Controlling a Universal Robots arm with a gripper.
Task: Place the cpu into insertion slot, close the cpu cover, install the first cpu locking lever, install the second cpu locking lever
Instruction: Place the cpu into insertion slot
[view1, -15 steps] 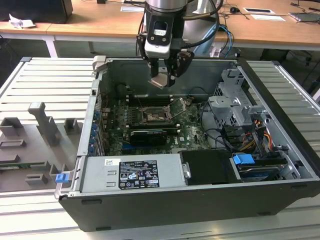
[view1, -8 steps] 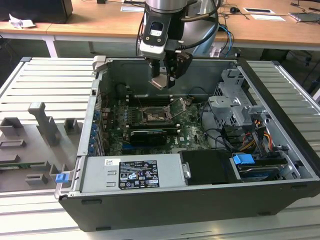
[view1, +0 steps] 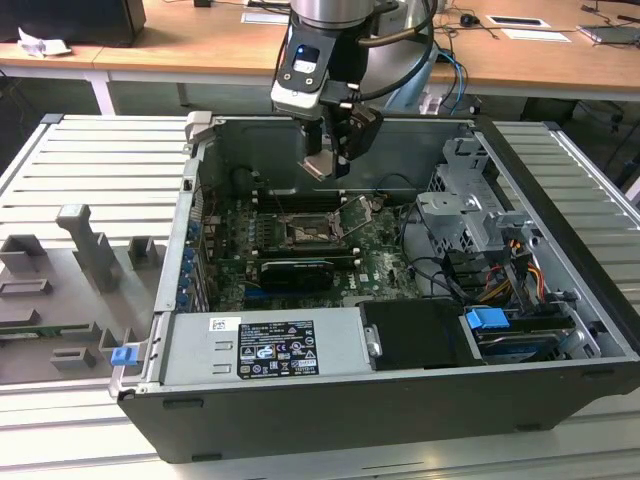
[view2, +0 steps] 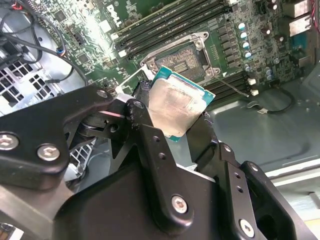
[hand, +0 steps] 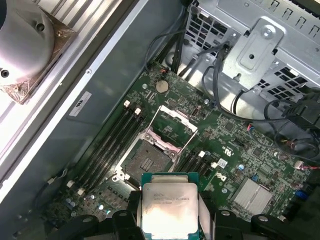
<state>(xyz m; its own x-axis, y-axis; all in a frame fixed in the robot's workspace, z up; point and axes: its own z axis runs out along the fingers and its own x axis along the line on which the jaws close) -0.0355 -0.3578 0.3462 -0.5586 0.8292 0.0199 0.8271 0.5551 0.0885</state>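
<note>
Cables (hand: 220, 85) and memory slots (hand: 112, 140) are lying around the slot (hand: 145, 161); the gripper (view1: 325, 168) is pinching the cpu (hand: 169, 207) up over it.

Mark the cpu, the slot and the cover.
cpu (hand: 170, 207), first wrist view, middle of its metal face.
slot (hand: 149, 161), first wrist view, its dark centre.
cover (hand: 179, 117), first wrist view, a bar of its silvery frame.

Two edges of the cpu (view2: 177, 102) — hidden behind the end effector (view2: 175, 109).
</note>
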